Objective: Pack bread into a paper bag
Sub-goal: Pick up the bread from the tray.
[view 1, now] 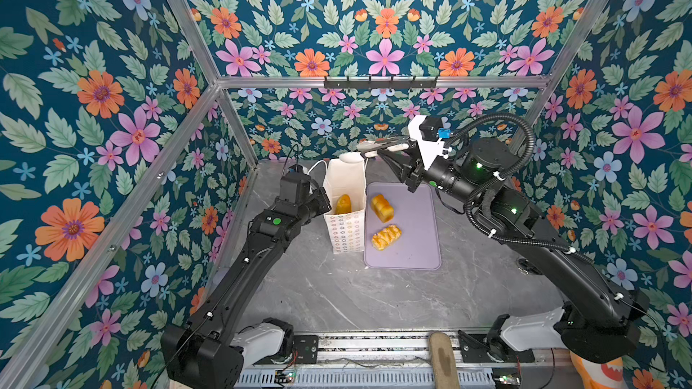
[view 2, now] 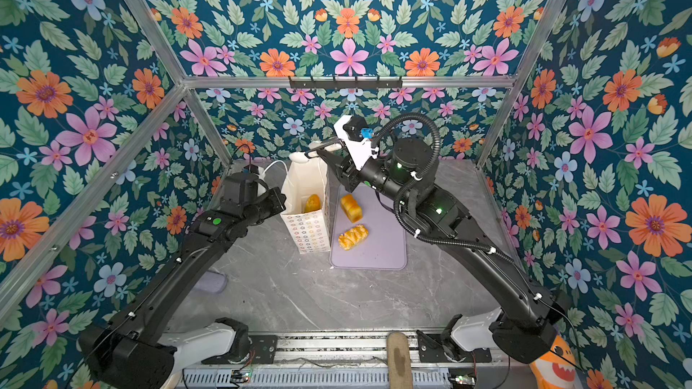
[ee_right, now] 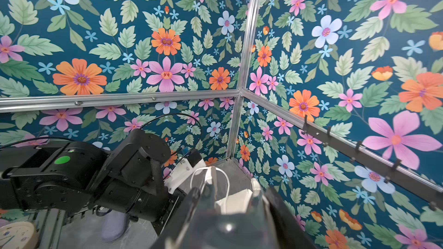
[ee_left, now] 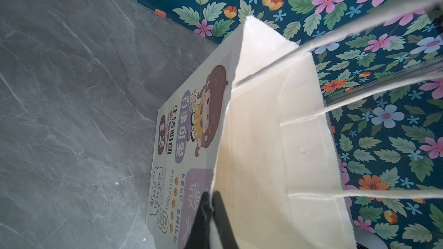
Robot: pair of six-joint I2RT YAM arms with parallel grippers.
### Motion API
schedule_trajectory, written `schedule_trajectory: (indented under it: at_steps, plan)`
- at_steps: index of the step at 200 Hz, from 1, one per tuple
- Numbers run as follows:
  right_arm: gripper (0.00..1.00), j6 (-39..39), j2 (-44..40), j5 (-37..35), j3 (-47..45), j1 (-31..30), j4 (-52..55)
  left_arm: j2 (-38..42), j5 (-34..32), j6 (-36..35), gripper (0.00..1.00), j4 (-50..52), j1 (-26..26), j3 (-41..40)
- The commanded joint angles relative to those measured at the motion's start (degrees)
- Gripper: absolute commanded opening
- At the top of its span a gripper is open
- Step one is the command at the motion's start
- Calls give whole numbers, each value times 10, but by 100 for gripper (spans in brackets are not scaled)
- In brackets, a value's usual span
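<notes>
**Bag pinned open, two pieces left on the mat**

Left fingers (ee_left: 221, 214) are clamped on the paper bag (view 1: 346, 232) rim at 9 o'clock. Right fingers (ee_right: 280, 214) are well above the bag rim, part open. One bread (view 1: 343, 203) is inside. Loaf (view 1: 382, 208) and braided roll (view 1: 386, 236) are on the mat (view 1: 415, 241) at 3 o'clock. Hold the clamp steady.

bag (view 1: 346, 233): white, ring-printed, upright, open
bun (view 1: 343, 204): 1 golden piece inside bag
loaf (view 1: 382, 208): blocky, beside bag
braided roll (view 1: 386, 236): glazed, near loaf
</notes>
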State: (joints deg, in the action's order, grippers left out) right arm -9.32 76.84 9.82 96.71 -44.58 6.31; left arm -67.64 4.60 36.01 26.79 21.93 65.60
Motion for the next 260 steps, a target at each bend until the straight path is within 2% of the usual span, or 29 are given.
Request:
schedule_trajectory:
  at_steps: [1, 29, 71, 109, 148, 179, 222, 260]
  plan:
    - [44, 4, -26, -9, -18, 21, -32, 0, 4, -2, 5, -2, 0, 0]
    - [44, 4, -58, -27, -53, 62, -27, -2, 3, -2, 5, -2, 0, 2]
    - [44, 35, -96, -31, -118, 157, -20, -2, 1, -1, 5, -2, 0, 0]
    - [44, 45, -98, -28, -187, 228, -19, -2, 0, -1, 5, 0, 0, 3]
    - [42, 17, -59, -25, -224, 227, -26, -8, -2, -1, 4, 1, 0, 9]
    - [41, -24, 10, -55, -218, 189, -4, -4, -5, -2, 5, 0, 0, 11]
    - [43, -22, 76, -26, -220, 164, -45, -4, -2, -1, 4, 2, 0, 10]
    - [46, -23, 125, -45, -194, 145, -29, -2, -4, -1, 5, 2, 0, 13]
